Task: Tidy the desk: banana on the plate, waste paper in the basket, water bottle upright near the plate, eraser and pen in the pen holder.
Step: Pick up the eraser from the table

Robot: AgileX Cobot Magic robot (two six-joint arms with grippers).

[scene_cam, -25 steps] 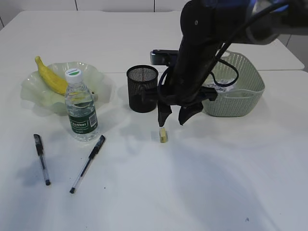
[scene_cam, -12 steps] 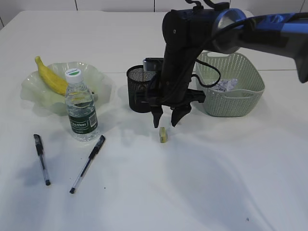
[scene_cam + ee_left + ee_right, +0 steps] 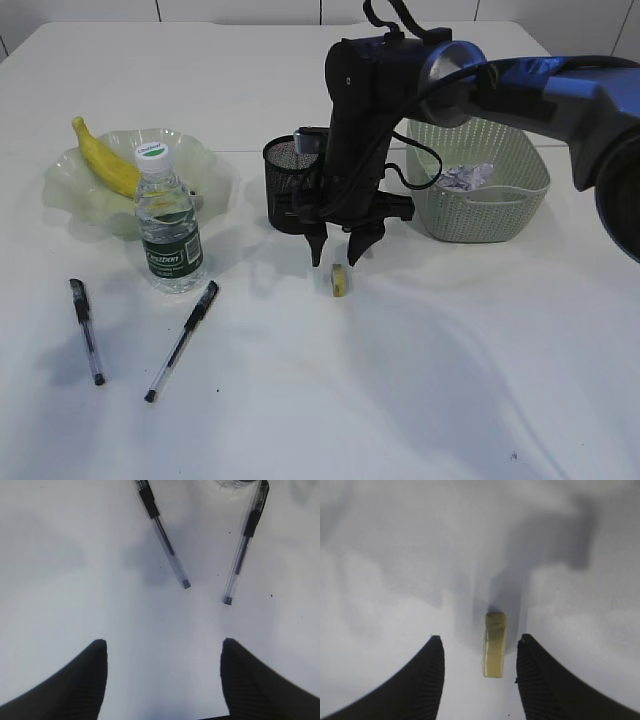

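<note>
The right gripper [image 3: 337,255] hangs with jaws parted, empty, just above the eraser [image 3: 340,280], which lies on the white table [image 3: 420,380] near the mesh pen holder [image 3: 292,185]. From the right wrist view the eraser [image 3: 494,645] runs lengthwise between the fingers, so they should drop straight down and pinch its narrow sides squarely. The left gripper [image 3: 162,672] stands wide short of two pens [image 3: 162,535].

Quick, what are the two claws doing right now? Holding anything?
Left gripper: open, holding nothing, short of two pens.
Right gripper: open, straddling the eraser, not gripping it yet.
</note>
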